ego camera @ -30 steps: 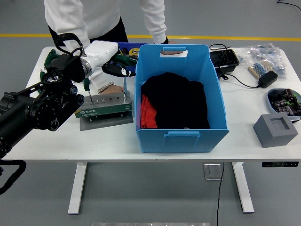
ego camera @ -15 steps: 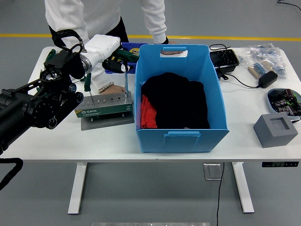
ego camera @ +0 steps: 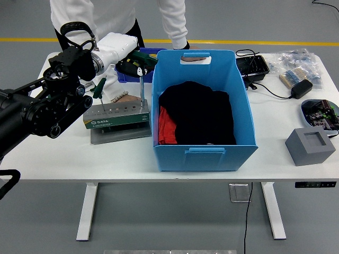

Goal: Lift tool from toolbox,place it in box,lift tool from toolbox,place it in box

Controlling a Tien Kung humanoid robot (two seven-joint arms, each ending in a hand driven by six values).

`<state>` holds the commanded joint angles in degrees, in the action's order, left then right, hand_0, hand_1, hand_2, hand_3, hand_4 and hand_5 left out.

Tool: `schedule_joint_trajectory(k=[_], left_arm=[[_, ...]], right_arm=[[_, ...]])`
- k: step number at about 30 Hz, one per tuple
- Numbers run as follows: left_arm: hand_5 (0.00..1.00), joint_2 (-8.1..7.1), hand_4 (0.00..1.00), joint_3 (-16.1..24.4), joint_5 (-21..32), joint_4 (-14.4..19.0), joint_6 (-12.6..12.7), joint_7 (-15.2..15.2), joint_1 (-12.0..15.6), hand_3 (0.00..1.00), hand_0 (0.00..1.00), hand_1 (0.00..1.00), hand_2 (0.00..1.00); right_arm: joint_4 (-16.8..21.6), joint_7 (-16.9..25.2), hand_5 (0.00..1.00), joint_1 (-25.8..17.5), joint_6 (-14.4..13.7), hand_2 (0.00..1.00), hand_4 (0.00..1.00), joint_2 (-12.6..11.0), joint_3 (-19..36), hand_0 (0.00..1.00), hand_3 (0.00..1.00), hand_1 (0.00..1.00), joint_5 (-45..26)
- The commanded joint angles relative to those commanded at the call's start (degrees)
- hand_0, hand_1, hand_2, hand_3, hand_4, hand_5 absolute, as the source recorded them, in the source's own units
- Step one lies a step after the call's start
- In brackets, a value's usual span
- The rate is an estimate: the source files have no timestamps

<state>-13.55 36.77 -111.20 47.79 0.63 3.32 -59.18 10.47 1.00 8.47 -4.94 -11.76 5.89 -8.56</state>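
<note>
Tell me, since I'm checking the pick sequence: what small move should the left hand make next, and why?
Probably keep pulling the screwdriver up until its shaft clears the tool holder, before carrying it rightward over the blue box. The left hand appears to hold it, its shaft tip still in the tool holder, and the box's open top lies just to the right.

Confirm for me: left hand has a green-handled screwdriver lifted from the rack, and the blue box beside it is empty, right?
Not empty. The head view shows the blue box holding black and red cloth. The left hand holds the green-handled screwdriver, but its shaft is still in the rack.
</note>
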Motion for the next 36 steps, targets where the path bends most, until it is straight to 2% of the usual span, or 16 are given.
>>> schedule_joint_trajectory(k=[8,19,26,36], left_arm=[[0.391,-1.36,0.692,-0.67,2.69,0.61,-1.97,1.37,-1.74,0.043,0.065,0.002,0.002],[0.392,-1.11,0.695,-3.8,2.32,1.98,-2.17,1.55,-1.79,0.047,0.067,0.002,0.002],[0.391,-1.53,0.695,-3.63,1.79,3.11,-2.27,1.83,-1.06,0.048,0.067,0.002,0.002],[0.389,-2.69,0.695,-3.09,0.57,6.49,-2.56,2.94,1.2,0.049,0.067,0.002,0.002]], right_arm=[[-0.05,-0.07,0.747,-0.16,-0.03,0.775,0.827,0.0,0.21,0.738,0.609,0.728,0.25],[-0.04,-0.06,0.746,-0.12,-0.08,0.775,0.826,0.06,0.26,0.737,0.608,0.728,0.37],[-0.03,-0.03,0.745,-0.18,-0.09,0.775,0.826,0.09,0.16,0.736,0.608,0.728,0.1],[-0.05,-0.18,0.745,-0.43,-0.1,0.775,0.826,0.23,0.54,0.735,0.608,0.728,0.58]])
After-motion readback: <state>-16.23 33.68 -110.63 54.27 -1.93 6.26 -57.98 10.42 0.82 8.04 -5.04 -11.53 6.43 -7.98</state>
